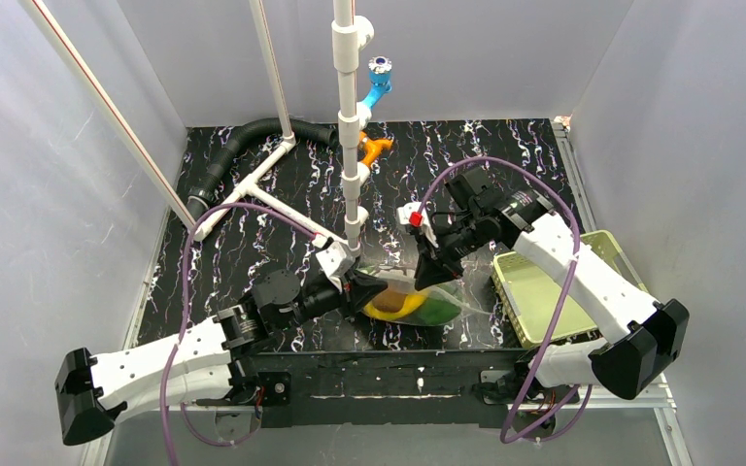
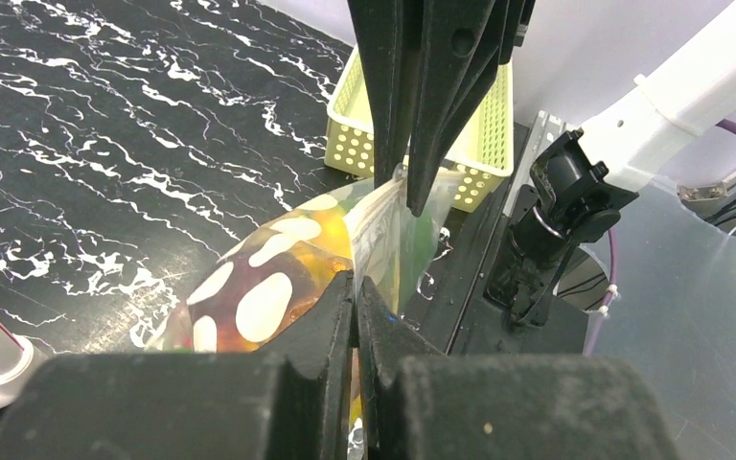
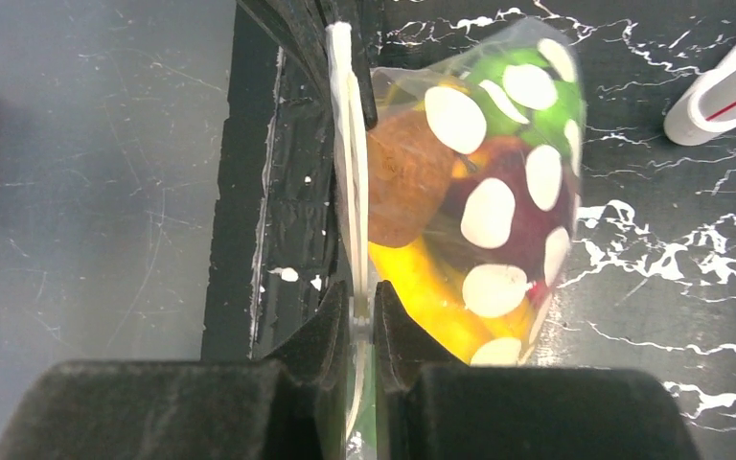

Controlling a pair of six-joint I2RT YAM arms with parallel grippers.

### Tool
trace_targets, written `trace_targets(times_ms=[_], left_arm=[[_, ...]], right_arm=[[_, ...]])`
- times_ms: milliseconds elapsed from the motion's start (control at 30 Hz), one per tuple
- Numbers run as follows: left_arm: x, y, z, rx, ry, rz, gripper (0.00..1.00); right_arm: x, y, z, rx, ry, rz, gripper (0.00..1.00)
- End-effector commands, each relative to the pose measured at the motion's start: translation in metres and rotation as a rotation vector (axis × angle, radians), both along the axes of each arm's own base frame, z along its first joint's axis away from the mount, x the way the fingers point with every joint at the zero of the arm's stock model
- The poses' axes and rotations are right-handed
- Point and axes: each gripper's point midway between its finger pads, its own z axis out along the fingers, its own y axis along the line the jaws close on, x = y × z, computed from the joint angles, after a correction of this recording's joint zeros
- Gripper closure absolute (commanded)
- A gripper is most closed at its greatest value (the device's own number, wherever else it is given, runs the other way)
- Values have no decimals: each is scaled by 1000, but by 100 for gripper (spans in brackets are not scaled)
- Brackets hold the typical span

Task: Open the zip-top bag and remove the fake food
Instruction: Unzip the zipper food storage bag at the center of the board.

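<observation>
Two robot arms reach in from the near edge of a black marbled table (image 1: 253,243). Just beyond that edge, a little right of centre, a clear bag (image 1: 413,306) printed with whitish dots is held between them. The left claw (image 1: 357,289) is pressed tight on the bag's left end. The right claw (image 1: 425,280) comes down from the far right and pinches the bag near its middle.

Both grip the same white zip strip (image 3: 348,144). The strip runs left to right, along the bag's long axis, and its two lips lie together. In the wrist views the strip is on the near side and the bag's full body bulges towards the far side. I cannot tell whether the bag rests on the table or hangs.

The fake food (image 3: 412,172) is packed inside the bag in brown, yellow, green and dark red pieces.

Right of the bag stands a pale yellow-green basket (image 1: 544,286), near it but apart. Further back, a white pipe post (image 1: 350,146) rises at centre, with an orange fitting (image 1: 376,148) beside it and a blue one (image 1: 379,87) higher up. A black hose (image 1: 243,141) curves across the far left.
</observation>
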Motion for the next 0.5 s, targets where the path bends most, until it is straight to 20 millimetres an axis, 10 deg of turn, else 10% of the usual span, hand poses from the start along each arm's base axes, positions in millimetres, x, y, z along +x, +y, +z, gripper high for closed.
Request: trace_targets(times_ms=[0, 467], left_arm=[[4, 9, 26, -50, -52, 39, 100], [2, 17, 10, -35, -39, 48, 100]], right_arm=[[7, -13, 16, -37, -83, -15, 99], [24, -21, 12, -112, -154, -49, 99]])
